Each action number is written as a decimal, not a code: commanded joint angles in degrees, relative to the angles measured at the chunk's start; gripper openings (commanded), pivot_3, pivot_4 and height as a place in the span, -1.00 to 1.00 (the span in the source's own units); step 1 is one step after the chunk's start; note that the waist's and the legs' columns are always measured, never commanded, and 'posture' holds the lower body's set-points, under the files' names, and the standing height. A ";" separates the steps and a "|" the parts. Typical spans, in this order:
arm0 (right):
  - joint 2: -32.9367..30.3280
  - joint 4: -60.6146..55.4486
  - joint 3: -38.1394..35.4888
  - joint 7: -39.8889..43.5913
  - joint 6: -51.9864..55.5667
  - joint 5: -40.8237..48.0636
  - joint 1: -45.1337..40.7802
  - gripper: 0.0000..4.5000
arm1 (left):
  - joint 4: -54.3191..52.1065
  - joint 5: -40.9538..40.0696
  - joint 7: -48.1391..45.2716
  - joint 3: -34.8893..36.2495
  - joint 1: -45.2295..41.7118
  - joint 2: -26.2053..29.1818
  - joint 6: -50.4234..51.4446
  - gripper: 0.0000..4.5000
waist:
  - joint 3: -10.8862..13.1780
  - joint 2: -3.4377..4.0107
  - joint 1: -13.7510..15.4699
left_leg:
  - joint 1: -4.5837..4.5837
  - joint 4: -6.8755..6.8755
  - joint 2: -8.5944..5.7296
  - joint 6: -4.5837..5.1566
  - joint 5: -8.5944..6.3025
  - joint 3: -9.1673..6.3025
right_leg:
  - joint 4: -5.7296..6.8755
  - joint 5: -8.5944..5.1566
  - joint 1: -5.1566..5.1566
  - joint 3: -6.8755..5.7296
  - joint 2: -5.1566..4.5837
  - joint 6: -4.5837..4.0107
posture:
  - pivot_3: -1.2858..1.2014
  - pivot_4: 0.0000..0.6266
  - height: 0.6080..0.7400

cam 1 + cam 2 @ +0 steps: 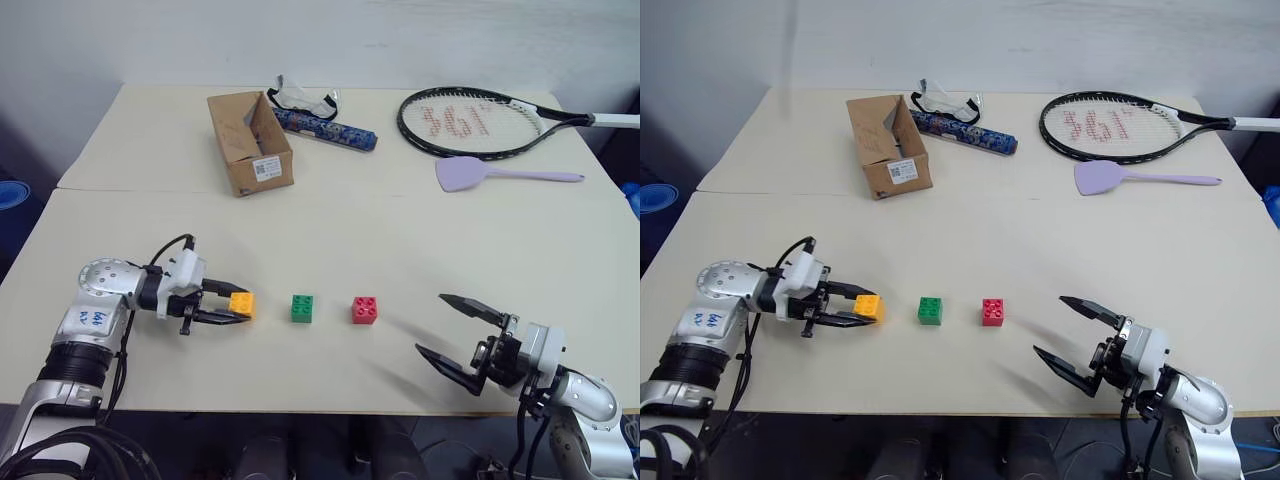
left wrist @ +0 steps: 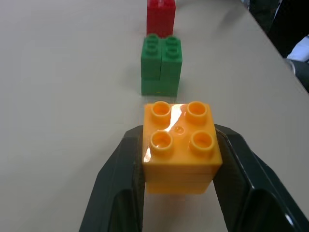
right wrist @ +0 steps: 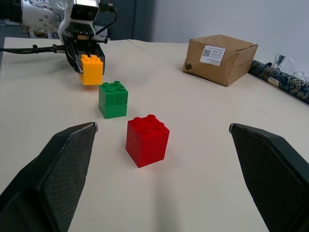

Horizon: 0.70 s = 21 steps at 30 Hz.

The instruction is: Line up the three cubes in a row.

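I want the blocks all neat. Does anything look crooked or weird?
Nothing is broken or spilled. The red cube sits a bit turned compared with the green cube. The orange-yellow cube is clamped in the left gripper. Far back, the cardboard box stands upright with its top open.

1. The two head views look forward and down from above the near edge of the desk (image 1: 330,230), taking in nearly all of it.
2. The left wrist view sits low and very close, facing along the row of three cubes (image 2: 161,67).
3. The right wrist view looks from the opposite end, slightly farther off, sharing those cubes and the cardboard box (image 3: 219,58).
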 commanded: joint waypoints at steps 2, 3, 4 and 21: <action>-0.87 -1.62 -2.15 -0.10 -0.86 0.71 2.12 1.00 | 4.68 -0.43 -6.41 -2.25 -2.23 -0.54 -5.88 -0.33 | 0.00 0.00 0.12 | 0.00 0.00 -0.02 0.03 -0.01 -0.01 | 0.00 0.00 0.01 0.00 -0.03 0.01 | 0.03 -0.52 1.00; -0.82 -1.96 -2.20 -0.19 -0.83 0.67 2.62 1.00 | 5.57 -0.46 -6.41 -2.21 -2.70 -1.08 -6.34 -0.33 | 0.00 0.00 0.13 | 0.00 0.00 -0.02 0.04 -0.01 -0.01 | 0.00 0.00 0.00 0.00 -0.04 0.01 | 0.03 -0.52 1.00; -0.80 -2.57 -2.26 -0.36 -0.63 0.70 3.18 1.00 | 6.04 -0.52 -6.41 -2.15 -3.07 -1.52 -6.79 -0.33 | 0.00 0.00 0.12 | -0.02 0.00 -0.02 0.04 -0.01 -0.02 | 0.00 0.01 0.00 -0.02 -0.04 0.01 | 0.03 -0.52 1.00; -7.61 -9.54 -8.50 -2.76 5.31 2.86 4.81 1.00 | -4.99 -5.23 4.80 14.09 9.94 5.70 2.69 0.74 | 0.02 0.04 -0.31 | -0.02 0.01 0.02 0.04 -0.02 -0.03 | 0.05 0.00 -0.04 0.03 -0.05 0.01 | 0.03 -0.52 1.00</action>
